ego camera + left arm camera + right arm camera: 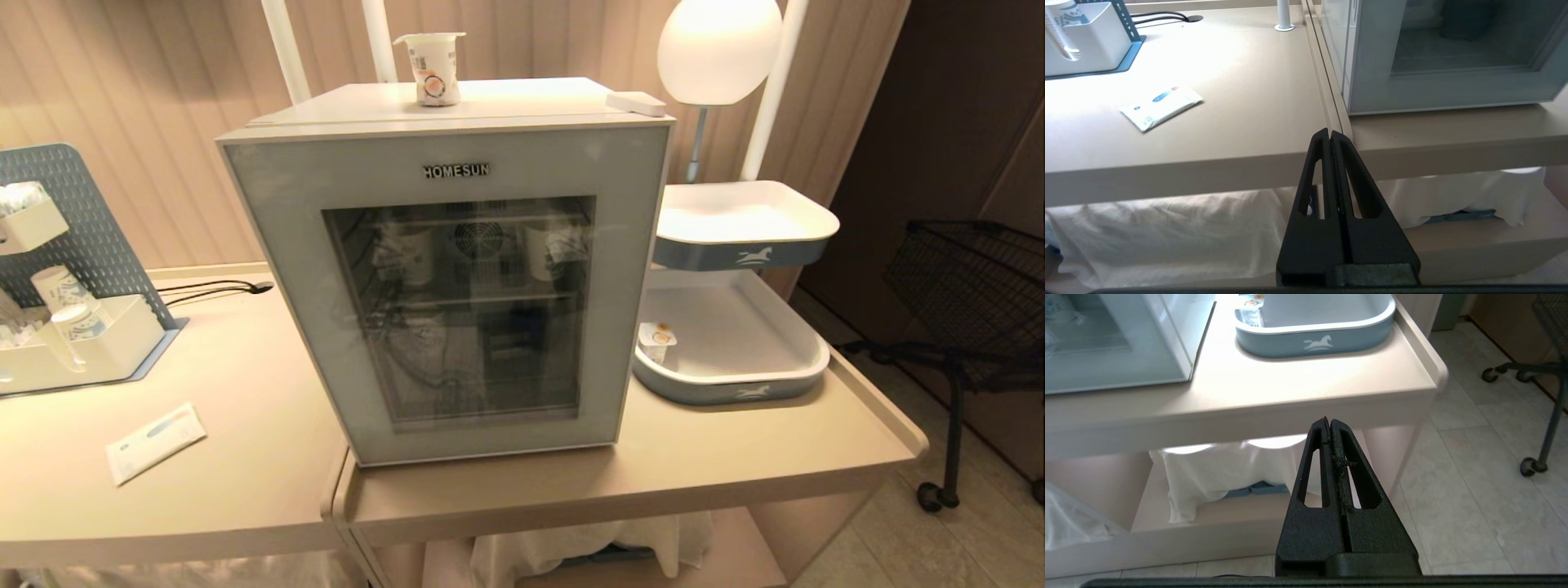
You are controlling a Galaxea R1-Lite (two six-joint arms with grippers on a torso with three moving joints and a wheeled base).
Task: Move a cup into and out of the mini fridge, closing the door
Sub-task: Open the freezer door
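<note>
The cup (433,73), white with an orange-brown picture, stands upright on top of the mini fridge (506,102), near the middle. The door (286,245), a grey frame around dark glass lettered HOMESUN, is closed. Neither arm shows in the head view. My left gripper (1329,132) hangs shut and empty in front of the table edge, low and left of the door's bottom corner (1453,87). Below the table's front edge, to the right of the fridge (1106,371), my right gripper (1329,420) is also shut, with nothing in it.
Behind the glass stand two paper cups (412,253). Right of the fridge lies a blue-sided tray (735,384) holding a tiny cup (658,341), with a second tray (747,245) above. A pegboard organizer (90,237), a sachet (155,441) and a wire cart (971,286) flank the tables.
</note>
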